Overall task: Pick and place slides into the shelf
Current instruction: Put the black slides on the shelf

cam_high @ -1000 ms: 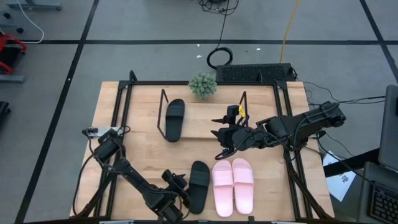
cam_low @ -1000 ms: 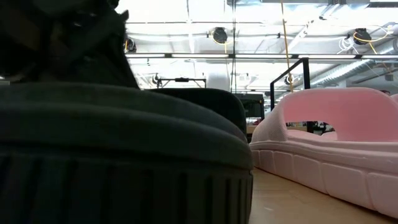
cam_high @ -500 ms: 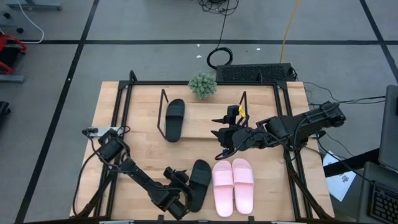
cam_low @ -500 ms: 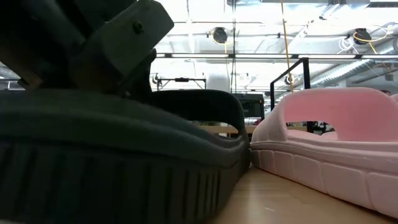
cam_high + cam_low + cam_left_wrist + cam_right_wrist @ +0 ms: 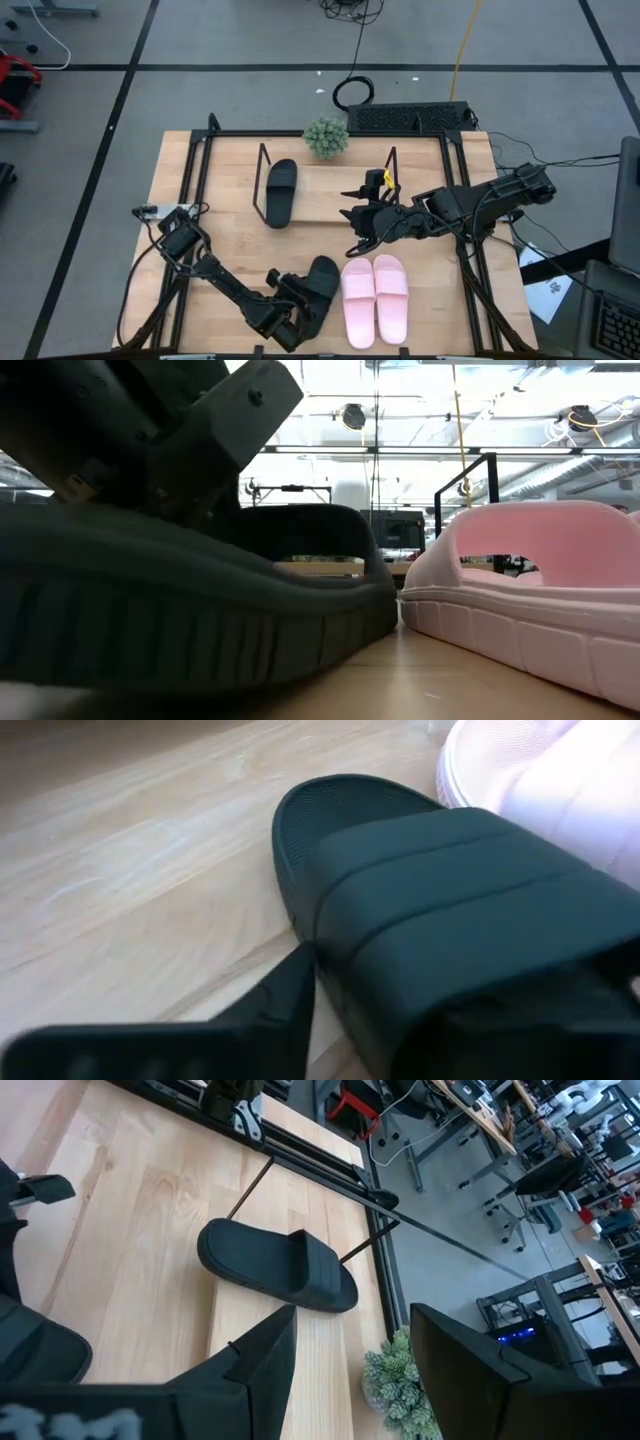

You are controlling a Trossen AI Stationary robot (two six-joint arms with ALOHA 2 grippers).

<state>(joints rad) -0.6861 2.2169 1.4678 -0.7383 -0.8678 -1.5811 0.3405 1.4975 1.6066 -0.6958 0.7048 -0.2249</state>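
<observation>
No writing is legible. Four slides: the left end effector grips one black slide beside two pink slides; one black slide sits in the shelf, beyond the open, empty right end effector.

One left gripper jaw hidden by the black slide's strap

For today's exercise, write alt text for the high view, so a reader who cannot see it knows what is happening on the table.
Seen from above, the left gripper grips a black slide at the table's near edge, beside a pink pair. Another black slide already lies in the wire shelf farther back. The right gripper hovers open just behind the pink pair.
</observation>
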